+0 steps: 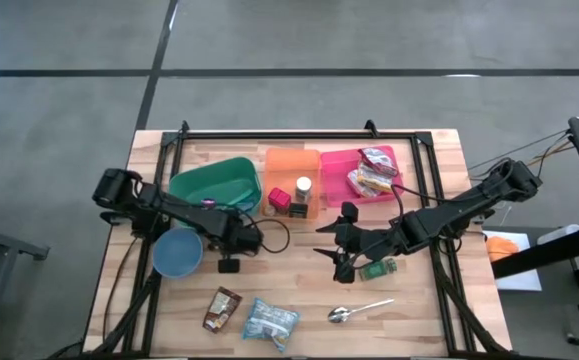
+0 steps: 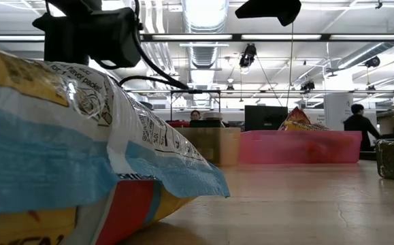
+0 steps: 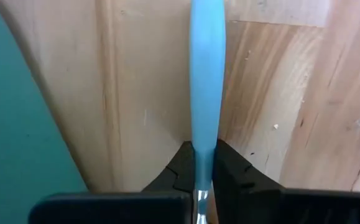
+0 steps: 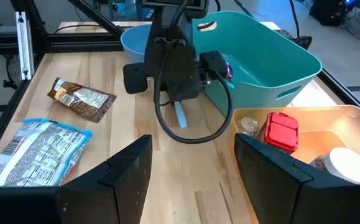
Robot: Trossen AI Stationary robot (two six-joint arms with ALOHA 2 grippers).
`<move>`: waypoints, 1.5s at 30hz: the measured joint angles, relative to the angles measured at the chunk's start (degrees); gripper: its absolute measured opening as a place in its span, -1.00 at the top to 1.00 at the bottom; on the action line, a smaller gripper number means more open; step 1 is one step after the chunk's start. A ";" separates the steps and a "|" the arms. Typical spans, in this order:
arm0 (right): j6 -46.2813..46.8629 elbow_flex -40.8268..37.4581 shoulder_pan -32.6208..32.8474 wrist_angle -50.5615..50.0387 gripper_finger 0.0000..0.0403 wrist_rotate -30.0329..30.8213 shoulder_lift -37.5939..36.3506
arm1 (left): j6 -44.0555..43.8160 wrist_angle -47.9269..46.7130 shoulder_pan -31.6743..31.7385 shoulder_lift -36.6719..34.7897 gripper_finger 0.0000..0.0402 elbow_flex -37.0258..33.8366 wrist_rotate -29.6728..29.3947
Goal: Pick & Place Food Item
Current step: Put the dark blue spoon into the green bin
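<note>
Blue-handled utensil (image 3: pixel 204 74) is the thing being handled, clamped between the closed jaws of the left gripper (image 3: pixel 199 155) just beside the teal bin (image 1: pixel 214 185), off the bin's corner that faces the orange bin (image 1: pixel 294 165). Its long axis runs straight out from the jaws in line with the gripper. The blue handle end points away from the wrist, and a bit of bare metal shows back between the fingers. From the right wrist view the handle (image 4: pixel 181 116) slants down from the left gripper (image 4: pixel 178 102) to the bare wood of the worktop (image 4: pixel 105 68), and its free end points away from the teal bin (image 4: pixel 260 56) toward the right arm.

The right gripper (image 1: pixel 341 250) hovers well apart from the teal bin, out past the orange bin. Its jaws are partly open with nothing between them, and a green packet (image 1: pixel 379 268) lies just beside it.

A blue bowl (image 1: pixel 177 252) sits near the teal bin's front wall, under the left arm. A brown snack packet (image 1: pixel 222 308), a blue-and-white packet (image 1: pixel 269 322) and a metal spoon (image 1: pixel 354 312) lie farther from the bin, toward the worktop's front edge. A pink bin (image 1: pixel 401 160) holding snack packets stands two places over from the teal bin, beyond the orange one.
</note>
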 joint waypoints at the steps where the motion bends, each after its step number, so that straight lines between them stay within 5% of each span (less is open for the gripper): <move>1: 0.00 0.00 0.02 0.02 -0.12 0.00 0.00 | -0.65 -0.69 -0.21 -0.19 0.91 0.57 -0.08; 11: 0.00 0.02 0.02 -0.01 -0.12 -0.02 0.00 | -5.09 -14.64 -1.66 -6.01 0.91 13.27 -2.34; 20: 0.02 0.04 0.02 -0.01 -0.12 -0.08 0.00 | -4.73 -28.44 2.03 -16.08 0.91 23.27 -17.36; 30: 0.37 0.35 0.02 0.00 -0.12 -0.17 0.00 | 3.32 -24.36 27.37 -19.22 0.91 15.03 -16.96; 34: -0.25 0.35 0.02 -0.09 -0.12 -0.17 0.00 | 7.29 -14.50 35.38 -19.23 0.91 8.67 -7.44; 37: -0.46 0.35 0.02 -0.24 -0.12 -0.17 0.00 | 9.64 -7.54 37.19 -19.23 0.91 3.78 -2.14; 45: -0.60 0.35 0.02 -0.26 -0.12 -0.17 0.00 | 10.68 -4.47 37.00 -18.84 0.91 -2.57 -2.44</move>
